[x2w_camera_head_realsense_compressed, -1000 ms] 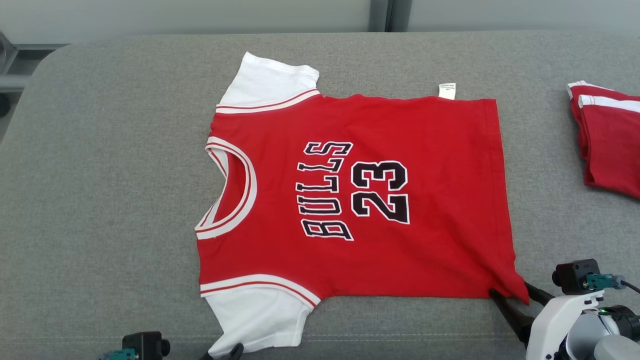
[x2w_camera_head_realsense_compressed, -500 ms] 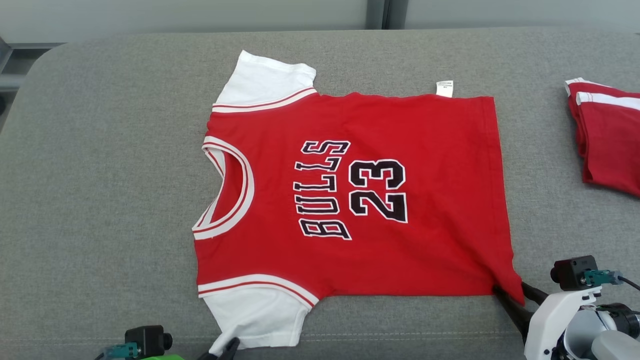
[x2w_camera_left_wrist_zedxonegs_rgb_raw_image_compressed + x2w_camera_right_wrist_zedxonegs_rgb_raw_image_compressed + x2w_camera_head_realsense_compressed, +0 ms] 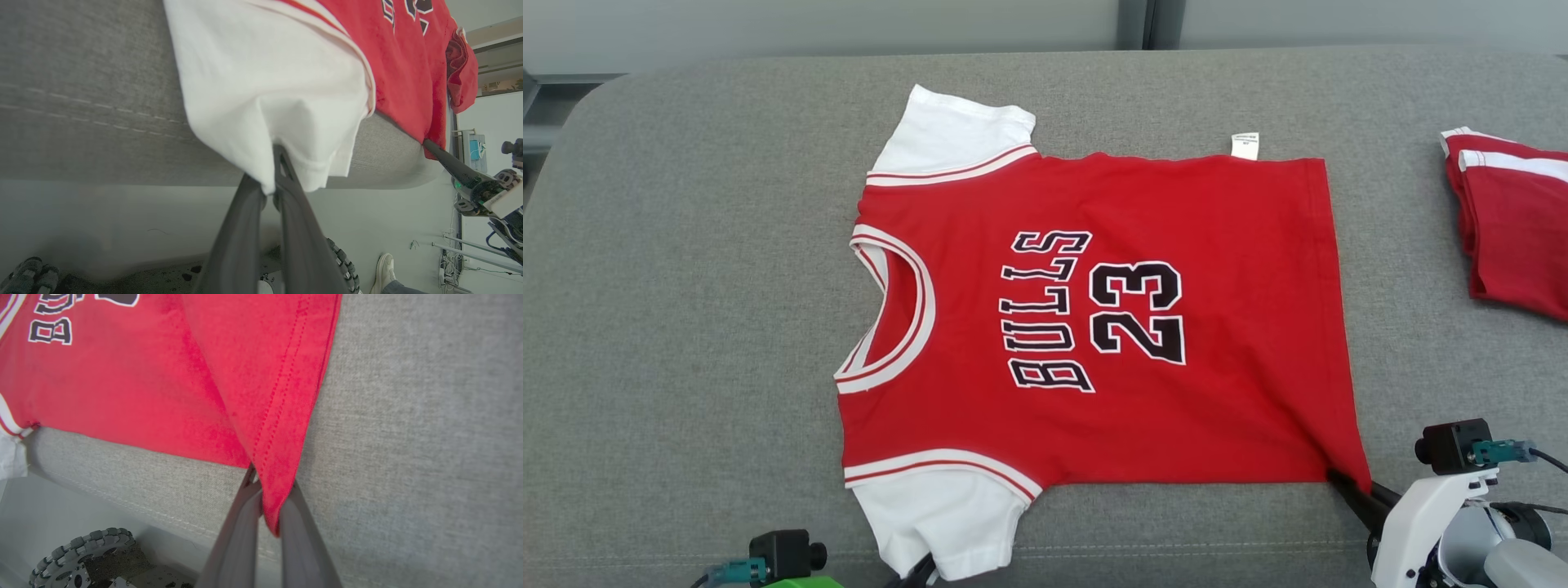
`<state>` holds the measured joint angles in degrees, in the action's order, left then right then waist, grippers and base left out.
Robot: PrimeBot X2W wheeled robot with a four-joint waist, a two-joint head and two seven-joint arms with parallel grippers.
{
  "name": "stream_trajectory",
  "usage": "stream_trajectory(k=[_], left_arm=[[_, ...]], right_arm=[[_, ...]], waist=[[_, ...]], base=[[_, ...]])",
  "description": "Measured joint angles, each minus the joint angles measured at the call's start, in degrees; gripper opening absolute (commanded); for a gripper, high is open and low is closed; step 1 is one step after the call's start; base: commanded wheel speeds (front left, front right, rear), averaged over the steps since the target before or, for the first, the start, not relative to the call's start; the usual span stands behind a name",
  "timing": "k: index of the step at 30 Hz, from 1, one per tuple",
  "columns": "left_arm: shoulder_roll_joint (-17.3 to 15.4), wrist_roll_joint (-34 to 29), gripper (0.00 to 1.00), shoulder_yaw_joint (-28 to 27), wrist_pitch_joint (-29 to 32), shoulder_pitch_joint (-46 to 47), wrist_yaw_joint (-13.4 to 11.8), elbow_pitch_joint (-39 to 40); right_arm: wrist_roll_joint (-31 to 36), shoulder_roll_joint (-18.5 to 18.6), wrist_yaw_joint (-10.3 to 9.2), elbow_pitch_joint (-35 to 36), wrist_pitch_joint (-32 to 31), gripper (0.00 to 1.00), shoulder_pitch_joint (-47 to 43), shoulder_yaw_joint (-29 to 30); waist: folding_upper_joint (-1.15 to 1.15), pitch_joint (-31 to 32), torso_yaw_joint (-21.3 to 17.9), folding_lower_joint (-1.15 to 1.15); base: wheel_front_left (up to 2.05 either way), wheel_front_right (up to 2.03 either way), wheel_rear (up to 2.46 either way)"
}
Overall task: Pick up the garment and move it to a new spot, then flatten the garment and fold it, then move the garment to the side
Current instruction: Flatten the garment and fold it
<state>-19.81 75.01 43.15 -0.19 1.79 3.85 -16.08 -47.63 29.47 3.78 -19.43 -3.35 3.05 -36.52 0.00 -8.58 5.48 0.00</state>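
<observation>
The garment (image 3: pixel 1094 318) is a red jersey with white sleeves and "BULLS 23" in black, spread flat on the grey cushioned surface (image 3: pixel 686 327), neck to the left. My left gripper (image 3: pixel 923 567) is shut on the hem of the near white sleeve (image 3: pixel 261 102), which puckers around the fingers (image 3: pixel 286 179). At the near right hem corner, my right gripper (image 3: pixel 1347 483) is shut on the red fabric (image 3: pixel 273 490), which is pinched between its fingers (image 3: pixel 245 522).
A second folded red and white garment (image 3: pixel 1515 229) lies at the right edge of the surface. The surface's front edge (image 3: pixel 102 179) runs just under both grippers. A wheel (image 3: pixel 77 555) and a person's shoe (image 3: pixel 382 271) are on the floor below.
Both grippers have closed from open onto the fabric, the left on the sleeve hem, the right on the hem corner. The corner and sleeve now pucker slightly. The head view has shifted a little.
</observation>
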Motion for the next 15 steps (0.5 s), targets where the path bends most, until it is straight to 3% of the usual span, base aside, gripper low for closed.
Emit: stream_trajectory(k=[5,15], left_arm=[[-0.6,2.1,0.00,-0.3,0.8,-0.1,1.3,3.2],[-5.3,3.8,0.00,-3.1,1.2,-0.9,2.0,10.2]], right_arm=[[-2.7,-0.2,0.81,0.1,-0.2,0.00,-0.2,1.0],[-4.9,1.0,1.27,0.9,0.4,0.00,-0.7,2.8]], waist=[[0.00,0.3,-0.1,0.00],[0.00,0.1,-0.2,0.00]], base=[[0.00,0.00,0.00],[0.00,0.00,0.00]])
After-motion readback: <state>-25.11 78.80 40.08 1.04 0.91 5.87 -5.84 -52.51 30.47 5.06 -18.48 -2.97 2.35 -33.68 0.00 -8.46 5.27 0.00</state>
